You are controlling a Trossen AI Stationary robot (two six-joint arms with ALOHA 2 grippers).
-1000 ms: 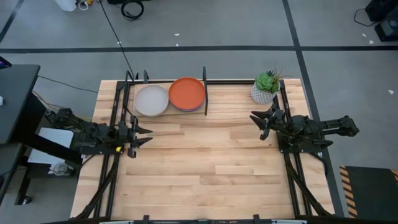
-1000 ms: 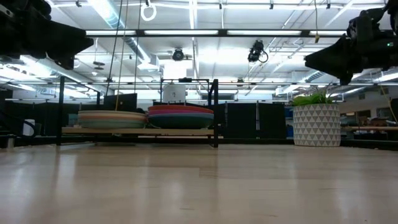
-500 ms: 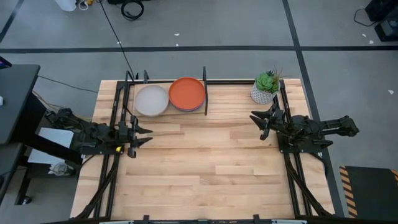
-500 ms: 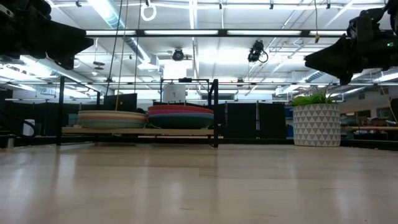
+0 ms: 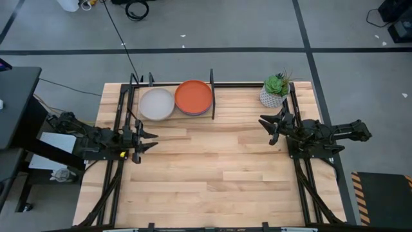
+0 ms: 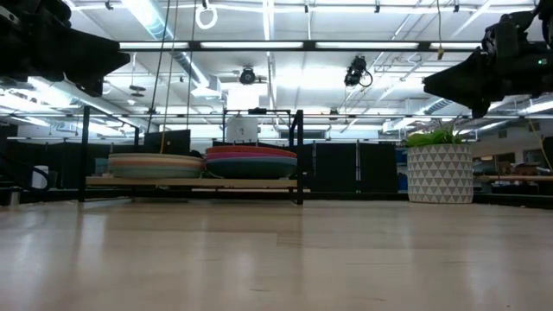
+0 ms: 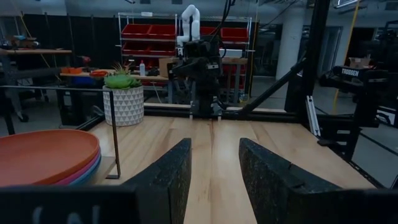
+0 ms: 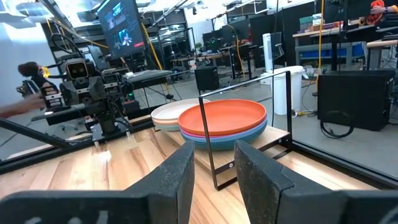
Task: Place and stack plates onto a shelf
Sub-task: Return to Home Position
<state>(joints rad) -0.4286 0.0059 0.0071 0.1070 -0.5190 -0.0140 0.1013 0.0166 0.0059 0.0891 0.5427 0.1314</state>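
Two stacks of plates rest on the shelf (image 5: 172,119) at the table's far edge. The left stack (image 5: 157,104) has a cream plate on top; the right stack (image 5: 194,96) has an orange-red plate on top, with magenta and blue rims below it (image 8: 222,127). Both stacks (image 6: 204,163) sit flat on the wood board between black rods. My left gripper (image 5: 149,140) hovers open near the table's left edge, below the shelf. My right gripper (image 5: 264,126) hovers open near the right edge, beside the plant pot. Neither holds anything.
A white patterned pot with a green plant (image 5: 275,91) stands at the table's far right corner, close to my right gripper. Black metal rails (image 5: 122,161) run along both side edges. Bare tabletop (image 5: 212,167) lies between the arms. A person (image 8: 31,74) shows in the room behind.
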